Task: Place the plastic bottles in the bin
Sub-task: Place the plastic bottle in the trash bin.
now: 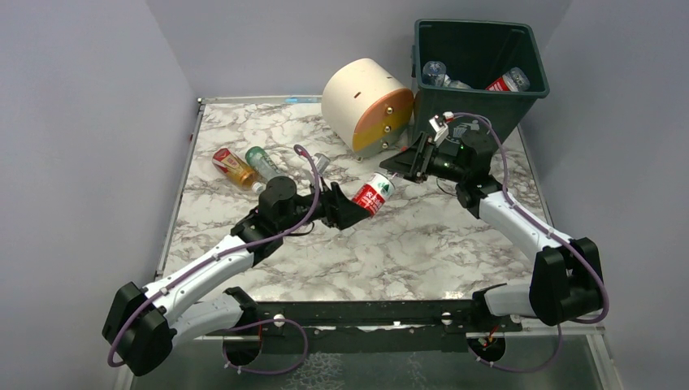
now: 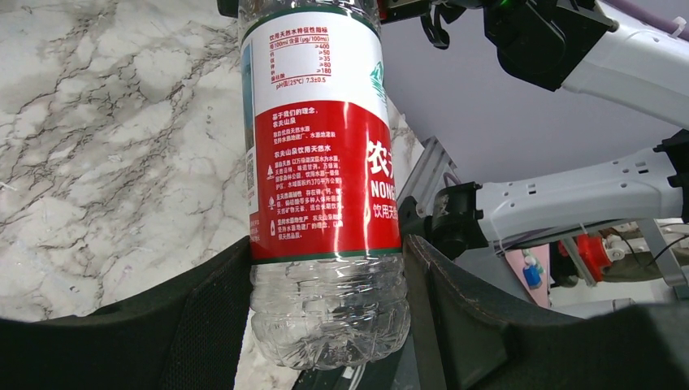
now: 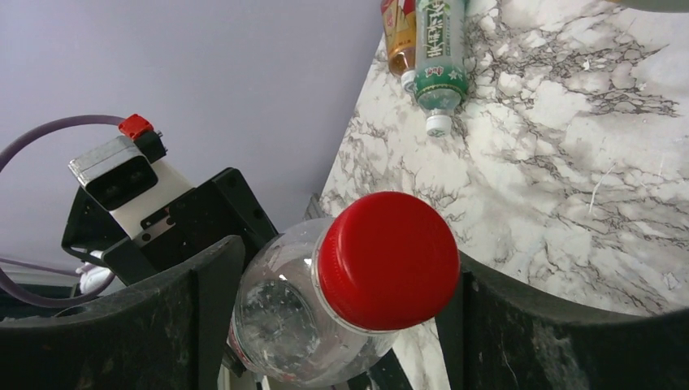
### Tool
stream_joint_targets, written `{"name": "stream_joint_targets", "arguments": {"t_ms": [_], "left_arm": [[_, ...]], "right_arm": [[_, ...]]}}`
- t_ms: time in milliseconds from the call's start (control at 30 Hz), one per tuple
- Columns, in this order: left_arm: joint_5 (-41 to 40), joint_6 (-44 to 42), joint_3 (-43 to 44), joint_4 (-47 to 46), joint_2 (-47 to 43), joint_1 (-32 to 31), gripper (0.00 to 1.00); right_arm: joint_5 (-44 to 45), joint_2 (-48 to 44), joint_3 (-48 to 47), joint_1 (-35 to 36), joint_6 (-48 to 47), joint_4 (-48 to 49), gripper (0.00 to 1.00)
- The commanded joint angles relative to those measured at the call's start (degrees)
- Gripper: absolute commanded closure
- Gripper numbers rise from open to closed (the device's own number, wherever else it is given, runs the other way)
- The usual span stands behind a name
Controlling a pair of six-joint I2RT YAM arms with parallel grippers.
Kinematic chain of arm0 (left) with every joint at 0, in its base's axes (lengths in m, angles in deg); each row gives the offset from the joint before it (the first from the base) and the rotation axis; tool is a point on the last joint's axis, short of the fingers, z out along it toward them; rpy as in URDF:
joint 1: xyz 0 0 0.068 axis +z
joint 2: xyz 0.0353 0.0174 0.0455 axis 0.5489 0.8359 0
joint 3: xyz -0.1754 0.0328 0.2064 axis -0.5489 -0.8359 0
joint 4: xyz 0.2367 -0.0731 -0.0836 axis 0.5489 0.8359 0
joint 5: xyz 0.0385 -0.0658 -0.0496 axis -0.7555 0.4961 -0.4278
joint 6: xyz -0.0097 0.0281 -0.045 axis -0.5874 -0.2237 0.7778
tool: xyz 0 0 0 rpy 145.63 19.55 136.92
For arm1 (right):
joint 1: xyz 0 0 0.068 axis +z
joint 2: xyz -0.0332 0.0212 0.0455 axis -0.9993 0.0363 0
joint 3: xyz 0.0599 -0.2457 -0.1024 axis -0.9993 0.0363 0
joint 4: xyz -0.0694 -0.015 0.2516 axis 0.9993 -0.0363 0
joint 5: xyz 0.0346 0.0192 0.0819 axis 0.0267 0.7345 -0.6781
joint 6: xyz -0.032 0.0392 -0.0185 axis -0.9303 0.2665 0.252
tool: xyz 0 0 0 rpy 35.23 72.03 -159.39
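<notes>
A clear plastic bottle with a red label and red cap hangs in mid-air over the table's middle. My left gripper is shut on its base end. My right gripper is open, its fingers on either side of the red cap; the cap lies close to one finger. The dark green bin stands at the back right with two bottles inside. On the table's left lie an orange-brown bottle and a green-labelled bottle, seen also in the right wrist view: green-labelled bottle.
A cream-and-orange round drawer unit stands just left of the bin, behind the two grippers. Grey walls close in the marble table on the left, back and right.
</notes>
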Motion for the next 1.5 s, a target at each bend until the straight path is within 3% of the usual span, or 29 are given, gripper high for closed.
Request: {"name": "stream_joint_targets", "arguments": {"t_ms": [0,267,467,600,633,667,1267,1467], "left_arm": [[-0.14,-0.85,-0.43,-3.12,0.21,-0.49,0.39],[-4.49,-2.14,-0.52,-1.19,0.12,-0.58,0.38],[-4.25,-2.56,0.49,-0.47,2.10,-0.58,0.30],[-4.08,-3.27,1.74,0.53,3.15,-0.58,0.19],[-4.14,-3.54,2.17,0.84,3.34,-0.56,0.04],[-4.15,-3.82,2.55,1.14,3.43,-0.57,0.01],[-7.88,-7.96,9.94,12.77,-1.82,-0.58,0.01],[-13.22,-9.88,12.54,19.65,-3.96,-0.58,0.01]], "right_arm": [[-0.46,-0.42,0.54,0.58,0.02,1.96,0.21],[0.01,-1.81,0.37,0.93,-1.80,-0.81,0.30],[0.33,-2.45,0.04,0.92,-2.51,-2.04,0.40],[0.59,-2.66,-0.71,0.93,-2.63,-2.60,0.42],[0.70,-2.72,-1.01,0.93,-2.75,-2.85,0.43],[0.77,-2.74,-1.29,0.95,-2.83,-3.15,0.43],[5.78,-6.17,-6.24,0.93,-8.53,-11.74,0.45],[7.94,-6.88,-8.53,0.93,-9.91,-14.50,0.45]]}}
